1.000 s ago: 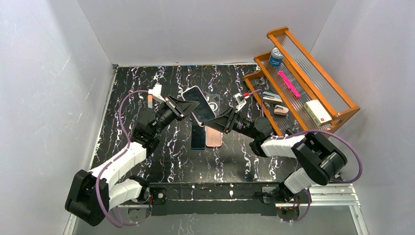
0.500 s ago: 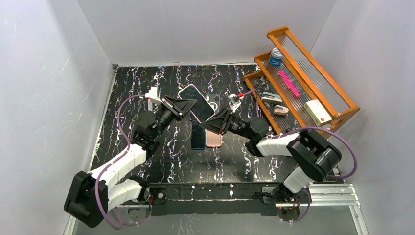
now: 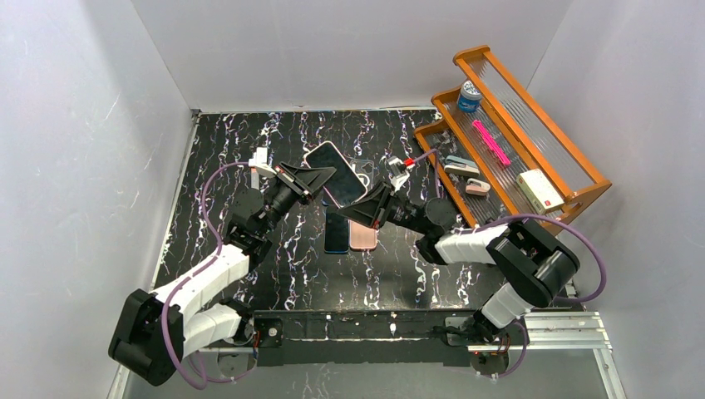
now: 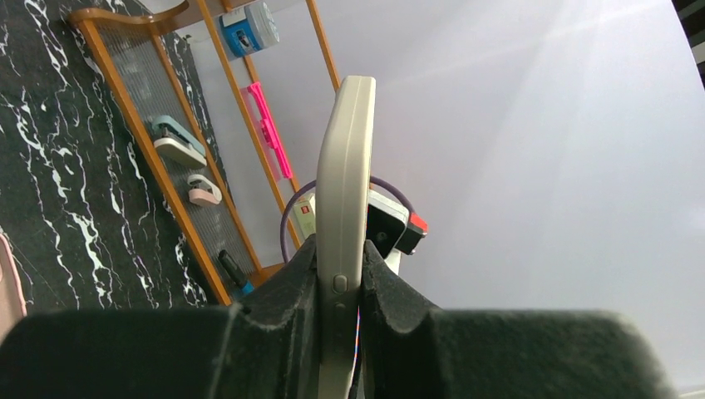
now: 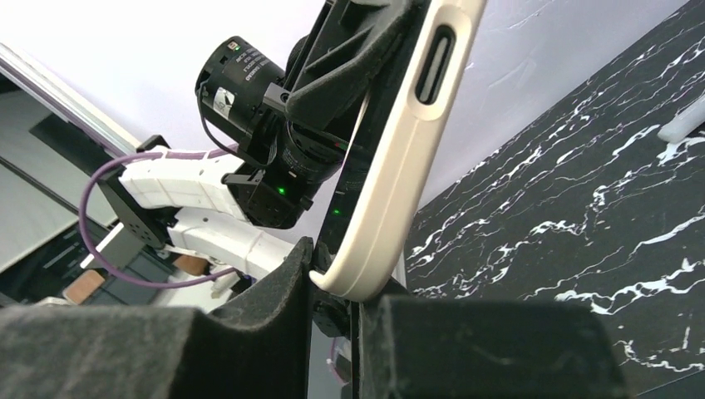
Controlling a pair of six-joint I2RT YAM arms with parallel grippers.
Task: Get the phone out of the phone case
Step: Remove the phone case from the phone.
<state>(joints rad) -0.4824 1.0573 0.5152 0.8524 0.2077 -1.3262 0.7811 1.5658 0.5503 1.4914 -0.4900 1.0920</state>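
Holding the phone (image 3: 332, 170), seated in its cream phone case (image 5: 391, 166), aloft over the table (image 3: 224, 141) with the left gripper (image 4: 339, 249) clamped tight across its faces and the right gripper (image 5: 334, 266) pinched onto the case's end corner, risking pinning phone and case together, or dropping both.

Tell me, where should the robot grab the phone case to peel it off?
I'd pinch the phone case at its rounded end corner, coming from the right, opposite the left gripper. It's held up roughly flat, so that thin lip sticks out free.
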